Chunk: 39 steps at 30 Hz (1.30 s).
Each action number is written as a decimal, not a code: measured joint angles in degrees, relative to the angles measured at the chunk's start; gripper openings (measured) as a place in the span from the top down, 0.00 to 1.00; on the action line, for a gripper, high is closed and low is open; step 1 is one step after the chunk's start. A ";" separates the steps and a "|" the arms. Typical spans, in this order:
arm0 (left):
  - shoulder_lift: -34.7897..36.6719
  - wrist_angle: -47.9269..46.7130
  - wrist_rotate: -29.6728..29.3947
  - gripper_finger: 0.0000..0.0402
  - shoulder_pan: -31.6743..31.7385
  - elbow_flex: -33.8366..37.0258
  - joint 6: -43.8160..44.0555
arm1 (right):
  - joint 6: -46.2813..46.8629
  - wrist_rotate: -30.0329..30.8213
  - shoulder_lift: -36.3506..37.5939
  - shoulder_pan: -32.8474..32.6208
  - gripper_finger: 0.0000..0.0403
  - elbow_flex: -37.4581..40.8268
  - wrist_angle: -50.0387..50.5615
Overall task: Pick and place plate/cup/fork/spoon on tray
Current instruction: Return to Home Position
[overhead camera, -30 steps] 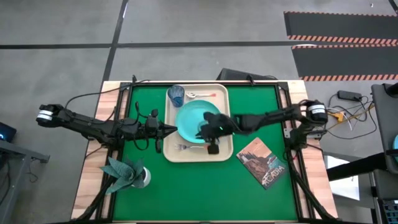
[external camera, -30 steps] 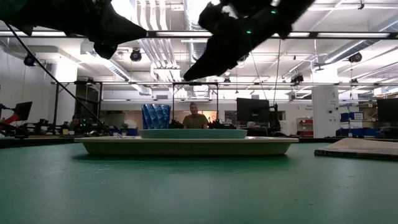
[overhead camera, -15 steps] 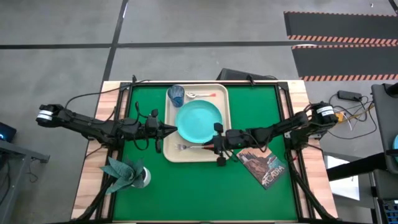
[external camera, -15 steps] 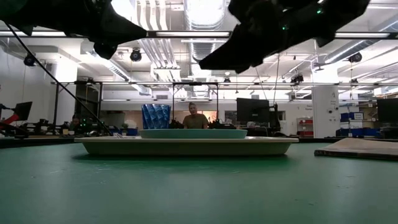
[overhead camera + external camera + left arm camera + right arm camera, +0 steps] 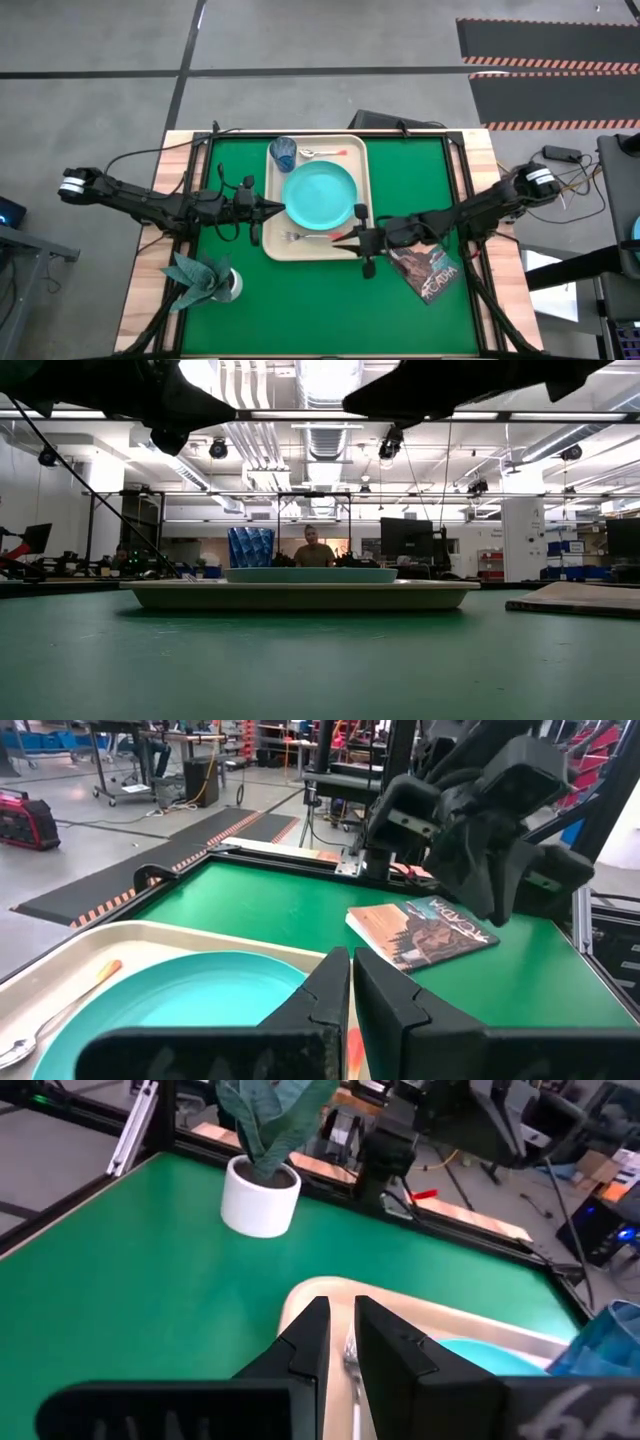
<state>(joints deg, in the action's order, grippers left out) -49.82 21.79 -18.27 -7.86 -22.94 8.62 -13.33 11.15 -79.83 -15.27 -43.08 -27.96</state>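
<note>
Brown book (image 5: 427,264) — white plant pot (image 5: 224,286) — on green table (image 5: 310,300)

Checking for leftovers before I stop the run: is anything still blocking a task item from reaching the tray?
Nothing visible does. The plate, cup, spoon and fork all lie on the tray already. The right gripper hangs over the tray's corner, the left gripper at its opposite edge.

Bright ceiling lights glare in low view; arms up top are dark shapes. Tabletop (image 5: 310,290) evenly lit, soft shadows. Wrist pics: near jaws blurry.
</note>
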 joint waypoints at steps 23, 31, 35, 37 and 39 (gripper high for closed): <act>-0.13 0.12 0.00 0.99 -0.02 0.07 0.02 | -0.35 4.54 10.95 0.05 0.89 25.25 -31.83; -0.44 0.13 -0.01 0.99 -0.02 0.09 0.02 | -4.39 11.91 12.68 0.05 0.89 29.67 -36.88; -0.46 0.11 0.01 0.99 -0.02 0.09 0.02 | -6.82 12.85 19.29 0.03 0.89 32.25 -37.11; -0.46 0.01 0.01 0.99 -0.02 0.09 0.00 | -7.09 12.59 23.50 0.00 0.89 33.88 -36.98; -0.47 0.03 0.01 0.99 -0.02 0.09 0.00 | -8.46 12.55 28.00 0.00 0.89 35.65 -36.87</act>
<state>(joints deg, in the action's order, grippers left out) -50.29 21.82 -18.26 -7.88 -22.85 8.62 -21.79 23.70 -51.83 -15.27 -7.43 -64.83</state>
